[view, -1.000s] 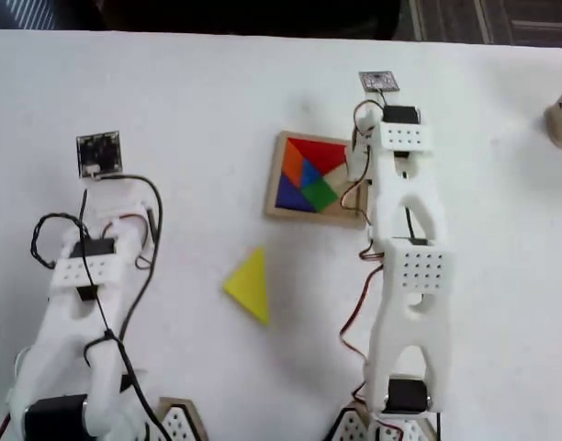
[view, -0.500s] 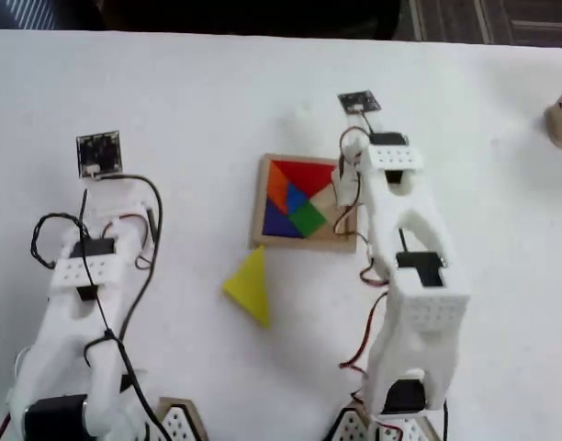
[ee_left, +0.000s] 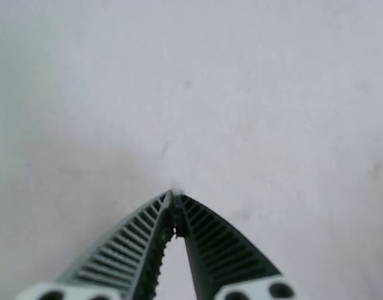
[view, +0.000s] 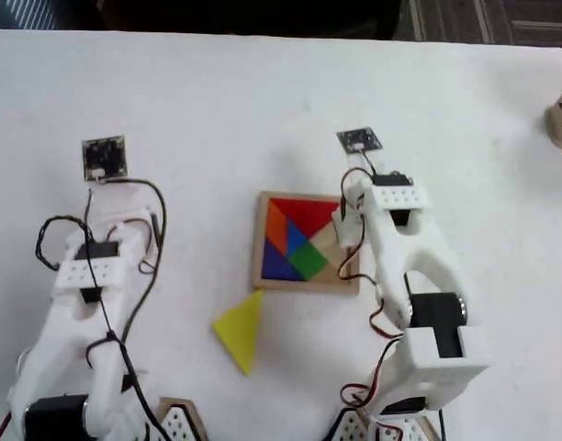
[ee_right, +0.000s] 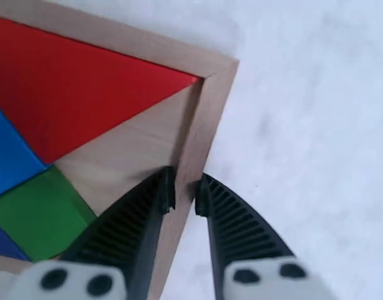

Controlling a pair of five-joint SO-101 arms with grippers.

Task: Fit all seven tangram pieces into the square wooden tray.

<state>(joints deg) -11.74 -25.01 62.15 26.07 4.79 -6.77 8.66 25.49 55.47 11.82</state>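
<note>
We see the right gripper (ee_right: 184,185) clamped on the rim of the square wooden tray (ee_right: 210,100), one finger inside and one outside. Beside its inner finger is a bare triangular patch of wood, bordered by the red triangle (ee_right: 72,94) and the green square (ee_right: 38,212). A blue piece (ee_right: 7,156) sits beyond. The yellow triangle (view: 240,323) lies outside, off the tray's far corner from this gripper, seemingly touching it. The left gripper (ee_left: 174,199) is closed on nothing.

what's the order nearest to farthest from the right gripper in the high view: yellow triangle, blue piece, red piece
1. red piece, in the wooden tray beside the right gripper
2. blue piece, tray's opposite side
3. yellow triangle, on the table
</note>
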